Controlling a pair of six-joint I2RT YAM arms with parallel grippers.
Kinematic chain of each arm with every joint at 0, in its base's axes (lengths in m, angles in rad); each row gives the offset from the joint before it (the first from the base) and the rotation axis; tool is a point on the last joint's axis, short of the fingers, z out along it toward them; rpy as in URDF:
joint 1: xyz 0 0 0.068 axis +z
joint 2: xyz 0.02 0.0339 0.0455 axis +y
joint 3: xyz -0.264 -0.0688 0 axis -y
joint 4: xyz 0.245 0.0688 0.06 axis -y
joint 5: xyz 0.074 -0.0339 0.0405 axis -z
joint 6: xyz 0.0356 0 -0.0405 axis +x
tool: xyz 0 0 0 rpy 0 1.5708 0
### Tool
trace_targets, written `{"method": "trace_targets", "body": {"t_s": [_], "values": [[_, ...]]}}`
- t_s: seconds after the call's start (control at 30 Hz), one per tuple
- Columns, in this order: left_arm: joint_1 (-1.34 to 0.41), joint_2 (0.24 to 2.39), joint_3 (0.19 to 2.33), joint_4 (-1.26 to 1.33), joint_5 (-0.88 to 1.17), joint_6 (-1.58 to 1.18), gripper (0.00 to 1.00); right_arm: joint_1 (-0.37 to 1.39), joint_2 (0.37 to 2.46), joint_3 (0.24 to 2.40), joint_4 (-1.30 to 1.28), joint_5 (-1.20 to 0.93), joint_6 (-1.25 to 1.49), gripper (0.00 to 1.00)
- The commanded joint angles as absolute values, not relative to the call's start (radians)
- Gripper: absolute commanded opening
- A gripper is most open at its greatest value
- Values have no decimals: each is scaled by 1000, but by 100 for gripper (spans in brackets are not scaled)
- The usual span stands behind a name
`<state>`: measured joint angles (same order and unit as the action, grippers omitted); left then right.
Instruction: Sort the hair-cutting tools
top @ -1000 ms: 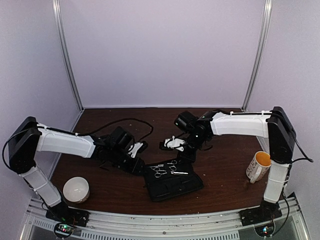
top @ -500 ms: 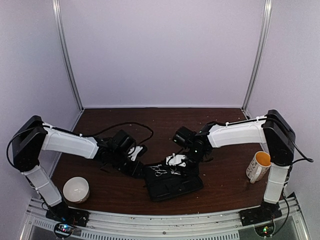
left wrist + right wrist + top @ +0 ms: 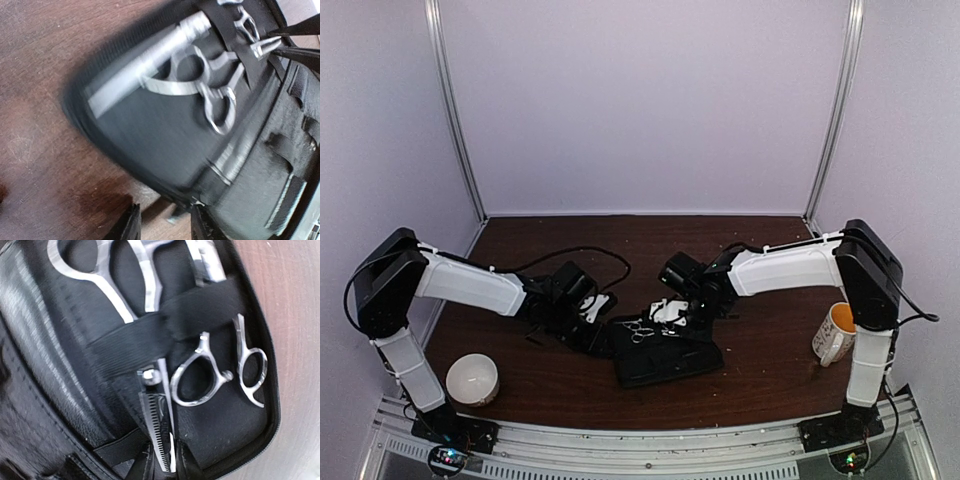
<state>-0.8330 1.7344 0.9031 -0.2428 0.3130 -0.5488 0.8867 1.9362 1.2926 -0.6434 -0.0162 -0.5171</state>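
Dark brown wooden surface [image 3: 770, 385] under pale lilac walls [image 3: 650, 100] carries everything at the lower centre of the overhead frame.

Toothed silver scissors [image 3: 159, 427], slim metal with a comb-edged blade, lie in the right wrist view with the blade pointing to the bottom edge and the two ring loops at upper left. The right gripper [image 3: 164, 467] stands nearly closed, pinching the very tip of that blade. Plain silver scissors [image 3: 220, 377], a second slim pair, lie just beside on the right and the other way round, with loops at lower right and blades running off the top. A black elastic strap [image 3: 150, 340] crosses both pairs at mid-frame. Both rest on the lining of a flat black fabric case [image 3: 215, 440], whose rounded corner meets the wood at lower right.

The blurred left wrist view takes the same things from the opposite end. The toothed pair's loops sit at centre and the plain blade runs along their upper left. At upper right two thin black fingertips [image 3: 300, 55] close on a silver tip, a detail too small to make out overhead. The left gripper [image 3: 165, 227], at the bottom edge, stands partly open with the case's rim just ahead of the gap; whether it touches cannot be told.

Only the overhead view shows both arms meeting at the case's upper end, a round white bowl [image 3: 472, 378] at lower left and a cream mug [image 3: 835, 333] at right, each well apart.
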Motion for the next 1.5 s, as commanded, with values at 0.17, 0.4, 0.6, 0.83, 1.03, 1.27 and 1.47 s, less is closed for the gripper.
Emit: {"method": "trace_targets", "body": {"t_s": [0.17, 0.4, 0.6, 0.83, 1.03, 1.27, 1.47], "values": [[-836, 1747, 917, -245, 302, -554, 38, 873, 1986, 1298, -617, 115, -500, 7], [-836, 1747, 931, -258, 299, -548, 38, 870, 1939, 1251, -608, 177, -576, 7], [-836, 1732, 928, -278, 287, -535, 38, 854, 1901, 1217, -600, 232, -667, 7], [-836, 1712, 936, -304, 270, -523, 38, 836, 1829, 1251, -658, 135, -666, 26], [-830, 1623, 1007, -445, 126, -459, 39, 822, 1730, 1240, -698, 132, -680, 29], [-765, 1632, 1173, -732, -78, -463, 39, 741, 1617, 1229, -733, 3, -601, 29], [-715, 1661, 1241, -846, -134, -484, 33, 679, 1547, 1168, -692, -142, -492, 31]]}}
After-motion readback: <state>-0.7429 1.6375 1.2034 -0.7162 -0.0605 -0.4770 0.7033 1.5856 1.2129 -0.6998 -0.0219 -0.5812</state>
